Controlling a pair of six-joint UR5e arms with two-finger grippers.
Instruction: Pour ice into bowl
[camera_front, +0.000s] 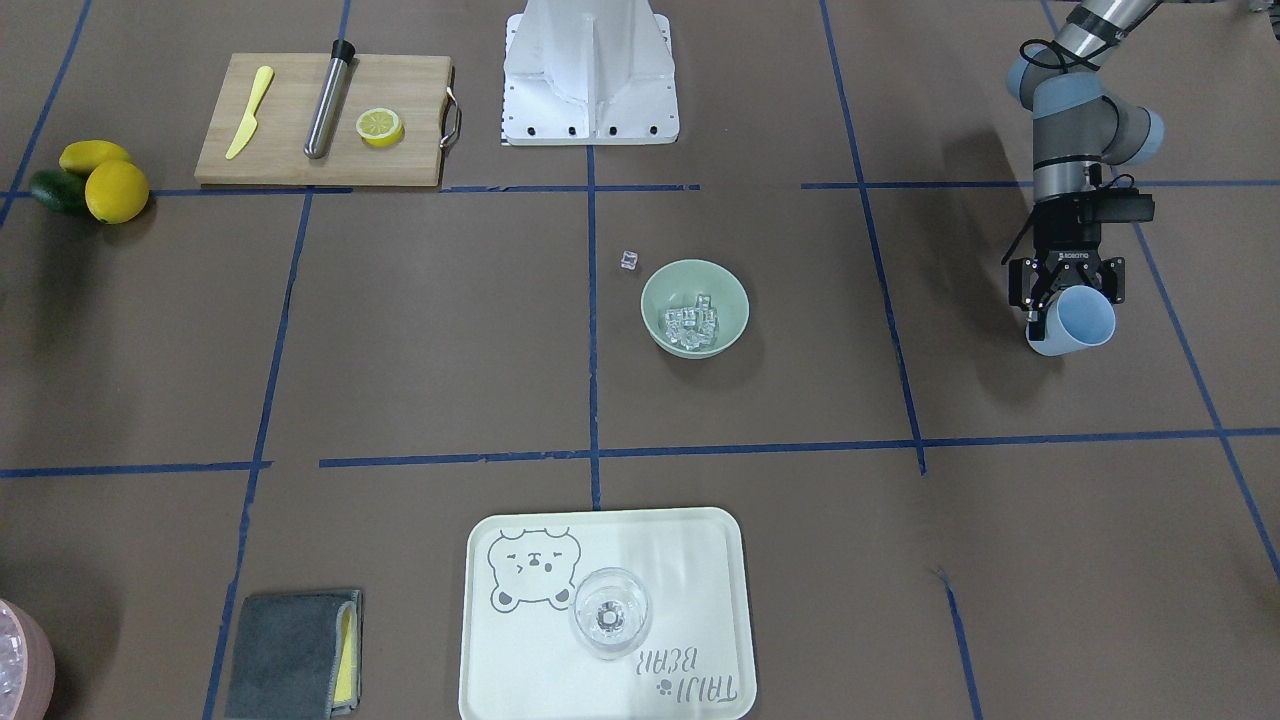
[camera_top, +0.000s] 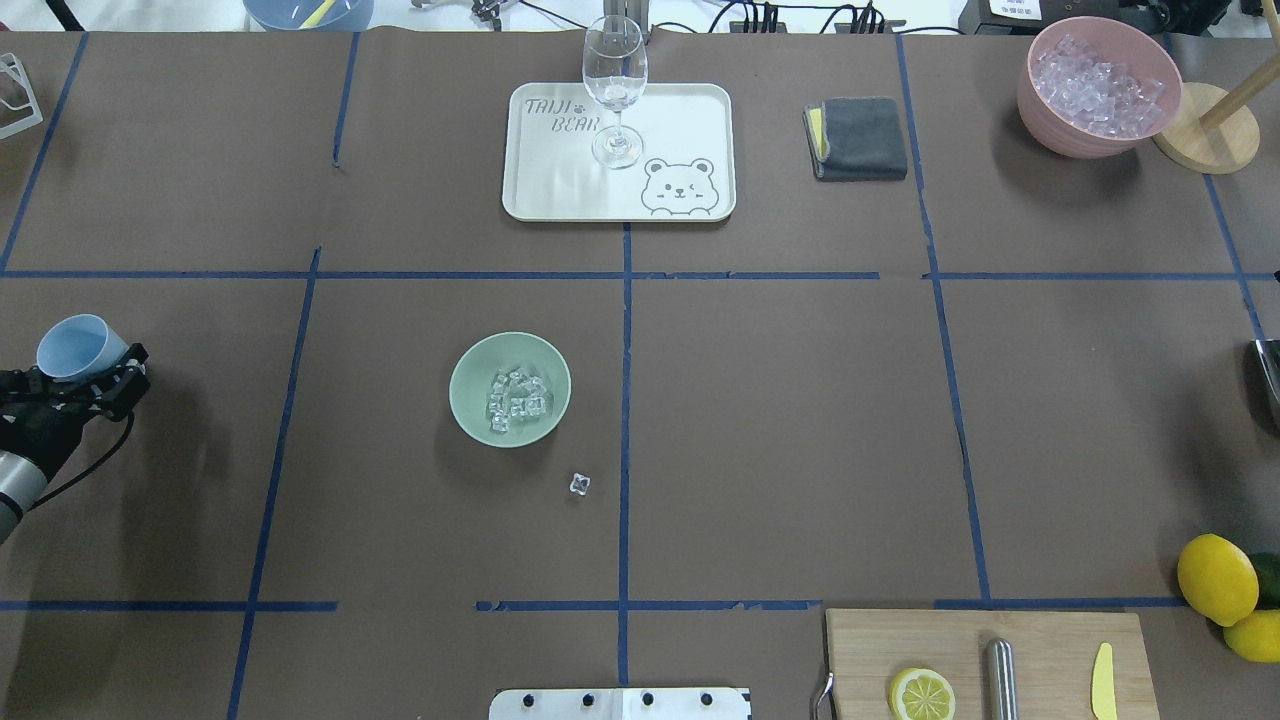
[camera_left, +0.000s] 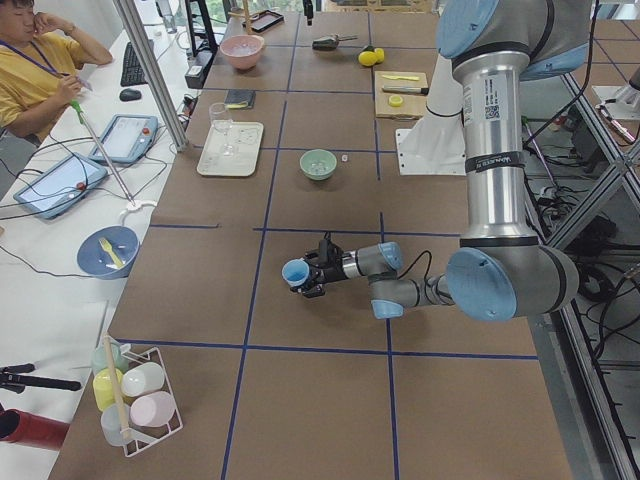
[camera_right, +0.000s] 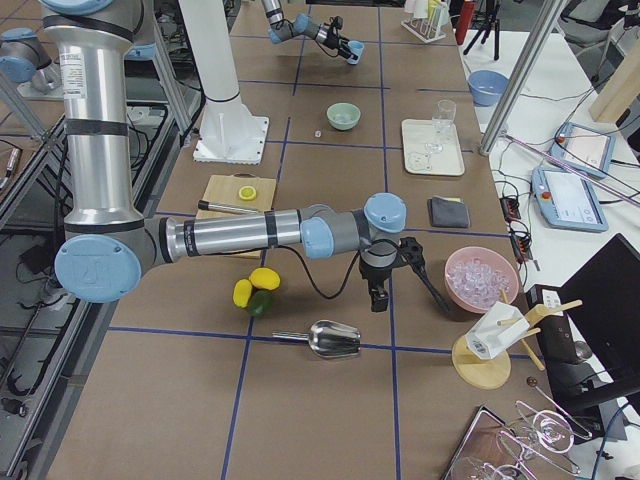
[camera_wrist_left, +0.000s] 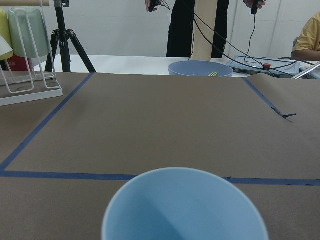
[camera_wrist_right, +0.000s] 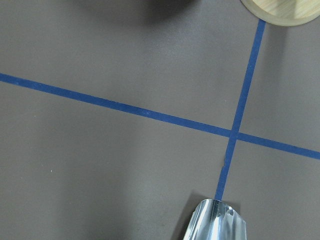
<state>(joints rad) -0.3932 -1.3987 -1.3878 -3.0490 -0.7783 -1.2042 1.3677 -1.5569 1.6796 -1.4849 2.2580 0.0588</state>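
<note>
The ice (camera_front: 692, 322) lies in the bowl (camera_front: 730, 290), one stray cube (camera_front: 629, 261) just beside it, well apart from the left gripper (camera_front: 1062, 298), whose fingers clamp a tilted blue cup (camera_front: 1082, 320); the right gripper (camera_right: 377, 298) is open and grips nothing.

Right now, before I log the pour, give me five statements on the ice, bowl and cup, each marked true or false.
1. The sage-green bowl holds ice cubes. True.
2. Every cube is inside the bowl. False: a stray cube lies on the table beside it.
3. The left gripper is empty. False: it is shut on the pale blue cup.
4. The wine glass stands on the bear tray. True.
5. The pink bowl is empty. False: it holds a heap of ice.
</note>
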